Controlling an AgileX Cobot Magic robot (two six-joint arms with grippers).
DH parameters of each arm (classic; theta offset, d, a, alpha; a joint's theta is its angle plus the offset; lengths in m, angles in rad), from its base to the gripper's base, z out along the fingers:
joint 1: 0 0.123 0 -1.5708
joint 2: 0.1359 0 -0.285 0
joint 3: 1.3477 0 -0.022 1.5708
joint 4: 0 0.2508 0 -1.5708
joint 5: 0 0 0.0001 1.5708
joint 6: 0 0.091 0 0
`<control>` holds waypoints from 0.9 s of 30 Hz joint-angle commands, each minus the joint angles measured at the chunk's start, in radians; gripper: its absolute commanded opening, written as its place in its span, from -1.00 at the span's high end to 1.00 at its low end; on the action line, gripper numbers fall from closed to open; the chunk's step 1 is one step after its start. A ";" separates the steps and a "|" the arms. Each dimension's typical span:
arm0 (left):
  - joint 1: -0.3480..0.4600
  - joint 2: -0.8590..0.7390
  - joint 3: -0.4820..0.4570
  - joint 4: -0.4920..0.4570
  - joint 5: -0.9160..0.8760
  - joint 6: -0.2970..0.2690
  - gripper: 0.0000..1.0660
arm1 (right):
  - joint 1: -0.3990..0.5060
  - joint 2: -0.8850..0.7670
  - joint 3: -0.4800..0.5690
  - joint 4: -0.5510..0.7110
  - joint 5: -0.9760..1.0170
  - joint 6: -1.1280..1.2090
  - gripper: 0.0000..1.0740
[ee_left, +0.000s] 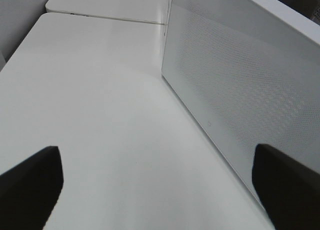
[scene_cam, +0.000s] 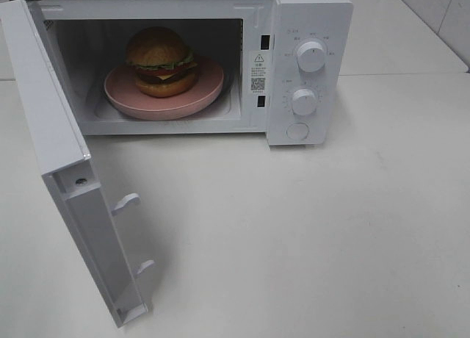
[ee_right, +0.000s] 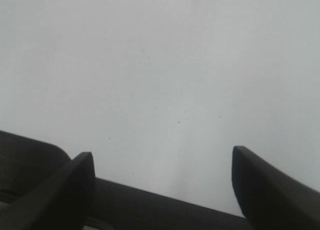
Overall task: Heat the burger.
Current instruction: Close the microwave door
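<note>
The burger [scene_cam: 161, 61], with a golden-brown bun, green lettuce and red layers, sits on a pink round plate [scene_cam: 205, 95] inside the white microwave [scene_cam: 308, 15]. The microwave door [scene_cam: 51, 147] stands wide open, swung toward the front left. Neither arm shows in the high view. In the left wrist view my left gripper [ee_left: 160, 190] is open over bare table, with the outer face of the microwave door [ee_left: 235, 85] beside it. My right gripper [ee_right: 162, 187] is open too, with only white tabletop between its fingers.
Two round knobs [scene_cam: 311, 56] and a round button [scene_cam: 297, 131] sit on the microwave's right panel. Door latch hooks [scene_cam: 126, 202] stick out of the door's inner edge. The white table [scene_cam: 308, 235] spreads in front; a seam to another table [ee_left: 105, 17] shows in the left wrist view.
</note>
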 commanded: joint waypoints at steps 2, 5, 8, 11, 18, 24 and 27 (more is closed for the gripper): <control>0.006 -0.007 0.001 -0.001 -0.008 0.000 -0.83 | -0.116 -0.122 0.067 0.000 -0.062 0.010 -0.34; 0.006 -0.007 0.001 -0.001 -0.008 0.000 -0.83 | -0.166 -0.183 0.078 0.006 -0.076 0.016 -0.34; 0.006 -0.007 0.001 -0.001 -0.008 0.000 -0.83 | -0.210 -0.243 0.078 0.006 -0.076 0.016 -0.34; 0.006 -0.007 0.001 -0.001 -0.008 0.000 -0.83 | -0.242 -0.303 0.078 0.014 -0.076 0.016 -0.34; 0.006 -0.007 0.001 -0.001 -0.008 0.000 -0.83 | -0.301 -0.412 0.078 0.026 -0.075 0.017 -0.34; 0.006 -0.007 0.001 -0.001 -0.008 0.000 -0.83 | -0.333 -0.466 0.078 0.024 -0.075 0.024 -0.34; 0.006 -0.007 0.001 -0.001 -0.008 0.000 -0.83 | -0.333 -0.466 0.078 0.024 -0.075 0.024 -0.34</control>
